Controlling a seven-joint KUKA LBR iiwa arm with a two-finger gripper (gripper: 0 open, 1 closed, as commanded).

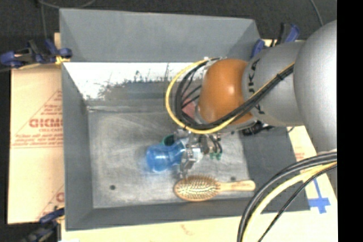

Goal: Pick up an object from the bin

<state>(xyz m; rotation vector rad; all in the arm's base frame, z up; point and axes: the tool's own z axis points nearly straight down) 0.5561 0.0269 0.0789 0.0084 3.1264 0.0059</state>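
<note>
Near edge of bin: wooden hairbrush lies flat along the front wall, oval bristle head to the left, handle pointing right. Nothing touches it.

Just behind the brush: pincer, pointing down to the bin floor, low, between the brush head and a blue rounded plastic thing. The blue thing lies on its side around mid-floor, slightly left of the pincer. The pincer's metal tip sits right against the blue thing's right side. Released or clenched: cannot tell, as the tip is a tangle of metal parts from this angle. Nothing is visibly gripped.

A small dark green piece lies at the blue thing's far edge, touching or nearly touching it.

Further back, above the pincer: orange cover on the wrist, with yellow and black cables looping round its left side. The grey arm comes in from the right over the bin's right wall and bends downward at the wrist.

Left half of the bin floor is bare grey metal.
</note>
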